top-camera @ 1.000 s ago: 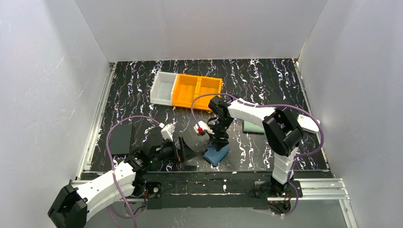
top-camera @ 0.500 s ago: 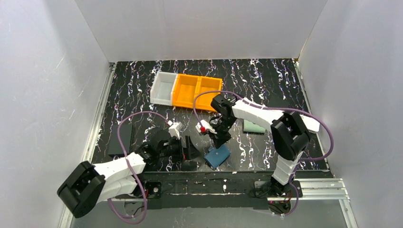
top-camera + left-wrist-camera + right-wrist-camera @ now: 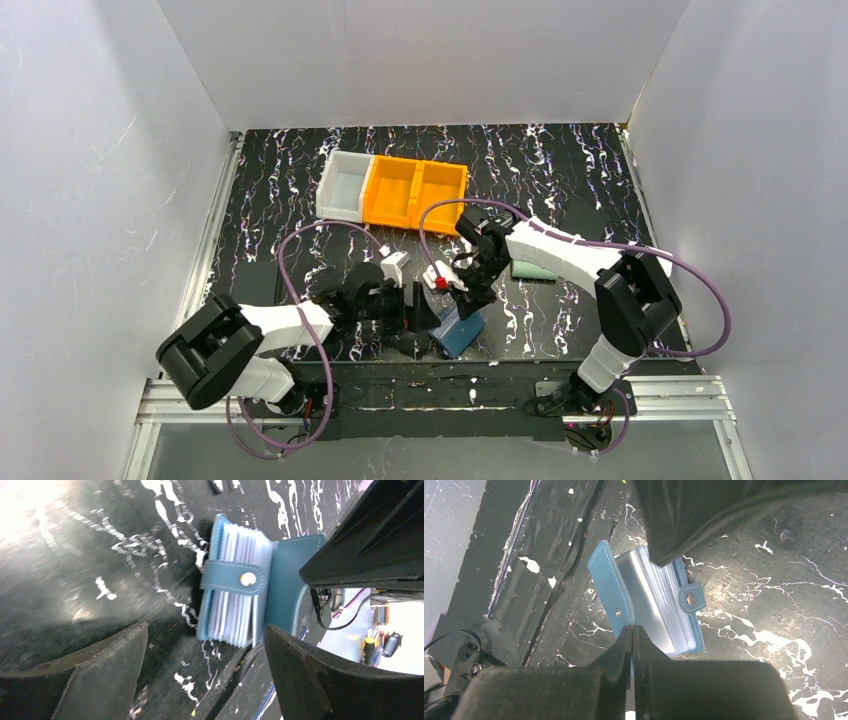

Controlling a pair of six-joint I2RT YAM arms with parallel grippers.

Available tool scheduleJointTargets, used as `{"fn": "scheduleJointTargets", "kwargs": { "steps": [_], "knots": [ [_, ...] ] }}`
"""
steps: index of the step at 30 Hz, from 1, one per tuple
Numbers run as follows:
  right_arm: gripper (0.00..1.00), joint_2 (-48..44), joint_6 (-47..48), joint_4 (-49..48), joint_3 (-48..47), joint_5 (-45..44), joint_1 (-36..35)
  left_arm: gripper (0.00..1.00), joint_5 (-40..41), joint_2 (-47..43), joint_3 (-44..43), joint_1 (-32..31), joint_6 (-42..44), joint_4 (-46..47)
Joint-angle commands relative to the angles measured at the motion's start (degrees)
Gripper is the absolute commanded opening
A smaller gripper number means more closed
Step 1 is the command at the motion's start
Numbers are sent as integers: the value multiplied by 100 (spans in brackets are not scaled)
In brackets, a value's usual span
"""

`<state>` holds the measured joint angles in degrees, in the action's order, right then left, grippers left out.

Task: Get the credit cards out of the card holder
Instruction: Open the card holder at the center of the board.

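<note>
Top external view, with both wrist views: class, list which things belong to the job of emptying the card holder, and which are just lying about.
Belongs to the job:
blue card holder
its clear pockets
right claw, pinching the holder's cover
left claw, open

Just lying about:
white bin
orange bins
grey-green wallet
dark flat rectangle

- Top view: bright, even light, sharp, with soft shadows.
- Left wrist view: glare bleaches the bench (image 3: 35,515) at top left; the near fingers (image 3: 90,680) are blurred.
- Right wrist view: dimmer.
</note>
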<state>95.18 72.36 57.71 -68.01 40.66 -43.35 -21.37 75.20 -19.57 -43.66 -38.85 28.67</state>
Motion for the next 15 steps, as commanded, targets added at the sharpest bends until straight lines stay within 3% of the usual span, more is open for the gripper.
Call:
{"fn": "scheduleJointTargets", "kwargs": {
  "steps": [1,7,12,15],
  "knots": [
    [1,-254,-24,-151,130,125,-32,84,286,390,-456,-437,343,119],
    [1,-255,-46,-172,145,155,-19,85,1004,708,-684,-826,481,100],
    [1,-316,-68,-187,192,154,-25,75,1735,798,-699,-860,404,108],
    [1,-363,-102,-246,271,158,-24,63,1794,904,-813,-862,373,107]
  ]
}}
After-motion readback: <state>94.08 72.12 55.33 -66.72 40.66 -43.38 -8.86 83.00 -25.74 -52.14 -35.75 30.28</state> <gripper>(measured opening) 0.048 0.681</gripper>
